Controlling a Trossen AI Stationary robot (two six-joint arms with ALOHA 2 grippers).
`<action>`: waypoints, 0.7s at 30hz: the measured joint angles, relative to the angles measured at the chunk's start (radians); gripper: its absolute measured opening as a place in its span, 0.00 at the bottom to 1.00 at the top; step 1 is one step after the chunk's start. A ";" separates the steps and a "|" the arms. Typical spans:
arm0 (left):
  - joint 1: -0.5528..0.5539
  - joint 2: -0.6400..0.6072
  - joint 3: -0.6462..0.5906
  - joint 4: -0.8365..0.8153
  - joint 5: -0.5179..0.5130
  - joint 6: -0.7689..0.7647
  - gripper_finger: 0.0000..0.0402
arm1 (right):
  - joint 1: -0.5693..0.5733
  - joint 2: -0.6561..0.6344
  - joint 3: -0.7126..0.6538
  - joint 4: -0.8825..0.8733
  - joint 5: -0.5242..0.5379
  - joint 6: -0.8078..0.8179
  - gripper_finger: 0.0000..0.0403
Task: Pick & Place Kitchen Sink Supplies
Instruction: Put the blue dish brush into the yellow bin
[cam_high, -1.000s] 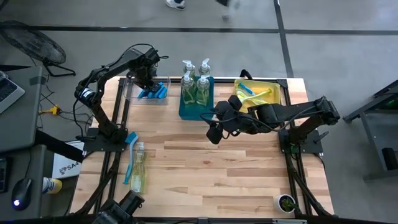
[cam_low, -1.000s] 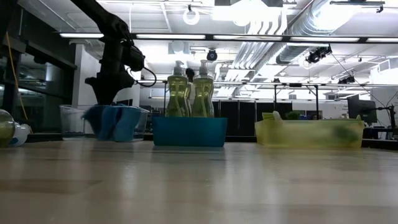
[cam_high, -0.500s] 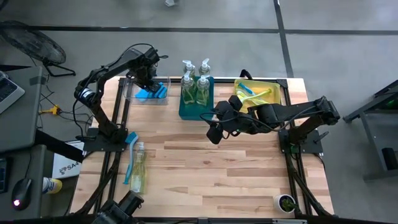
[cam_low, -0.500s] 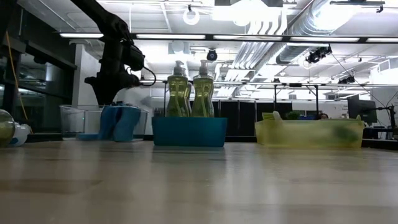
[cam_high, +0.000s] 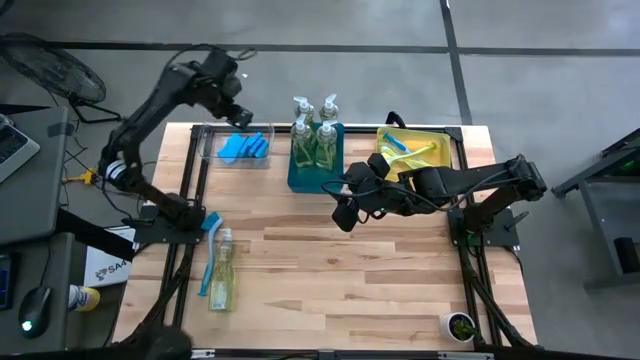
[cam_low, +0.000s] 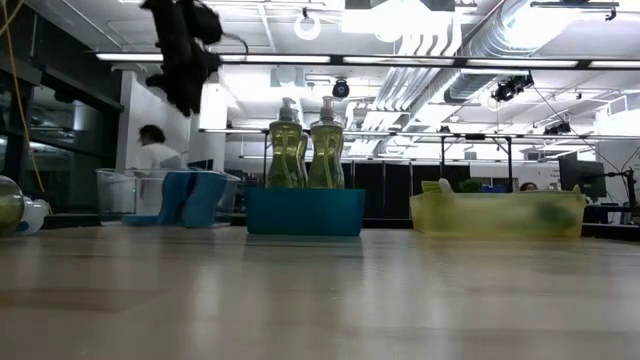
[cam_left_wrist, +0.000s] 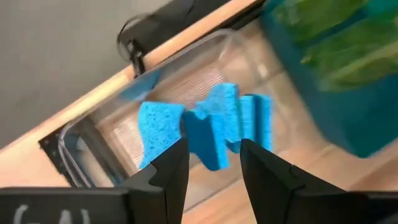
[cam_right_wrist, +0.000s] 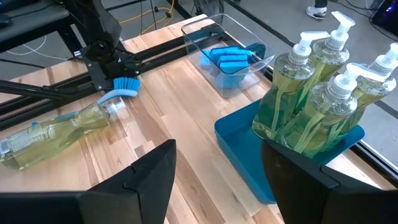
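Blue sponges (cam_left_wrist: 211, 124) sit, the leftmost flat and the others on edge, in the clear bin (cam_high: 215, 150) at the table's far left. My left gripper (cam_left_wrist: 214, 168) hangs open high above them (cam_low: 185, 95), nothing between its fingers. Pump bottles of yellow-green soap (cam_high: 315, 140) stand upright in the teal bin (cam_high: 300, 180). Brushes (cam_high: 405, 148) lie in the yellow bin (cam_high: 440, 135). One soap bottle (cam_high: 220, 282) and a blue brush (cam_high: 210, 240) lie flat near the table's left edge. My right gripper (cam_high: 345, 212) waits open above mid-table, beside the teal bin.
The three bins stand in a row along the far edge. Bare wood fills the middle and near right of the table (cam_high: 380, 290). A small green object (cam_high: 460, 325) sits at the near right corner. A person (cam_low: 150, 150) shows in the room behind.
My left gripper has risen well clear of the clear bin and tipped its fingers further down, most of it in the last half second. Its finger gap looks unchanged. The leftmost sponge now lies flat in the bin; the others stay standing.
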 joint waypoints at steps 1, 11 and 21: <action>0.000 -0.023 0.004 0.000 0.016 0.005 0.35 | 0.000 0.000 0.000 0.000 0.000 -0.001 0.57; -0.025 -0.220 0.006 -0.065 0.093 -0.065 0.35 | 0.000 0.000 0.000 -0.004 -0.007 -0.006 0.57; -0.249 -0.274 0.006 -0.154 0.004 -0.214 0.35 | 0.000 0.000 0.000 -0.020 -0.049 -0.008 0.57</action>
